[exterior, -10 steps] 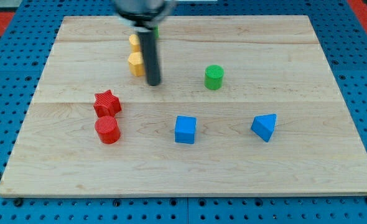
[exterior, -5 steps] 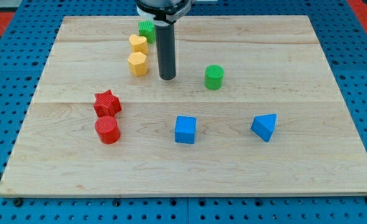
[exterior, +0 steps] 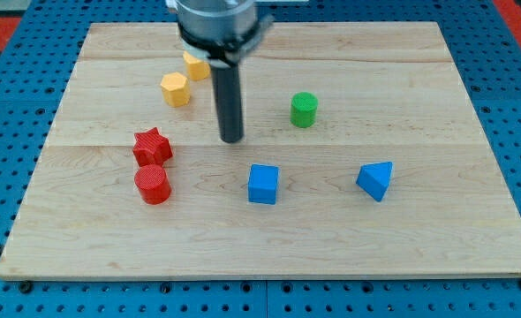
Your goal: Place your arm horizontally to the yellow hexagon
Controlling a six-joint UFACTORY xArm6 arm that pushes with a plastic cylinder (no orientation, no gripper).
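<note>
The yellow hexagon [exterior: 175, 89] lies on the wooden board [exterior: 419, 247] in the upper left part. My tip [exterior: 232, 139] rests on the board to the right of and below the hexagon, with a clear gap between them. A second yellow block [exterior: 194, 66], shape unclear, sits just up and right of the hexagon, partly hidden by the rod.
A red star [exterior: 151, 146] and a red cylinder [exterior: 153, 185] sit at the left. A green cylinder [exterior: 304, 109] stands right of my tip. A blue cube [exterior: 263, 184] and a blue triangular block [exterior: 375, 180] lie lower down.
The yellow hexagon has shifted to the left. My tip went right, then came down the view. The green block at the top is now hidden behind the arm.
</note>
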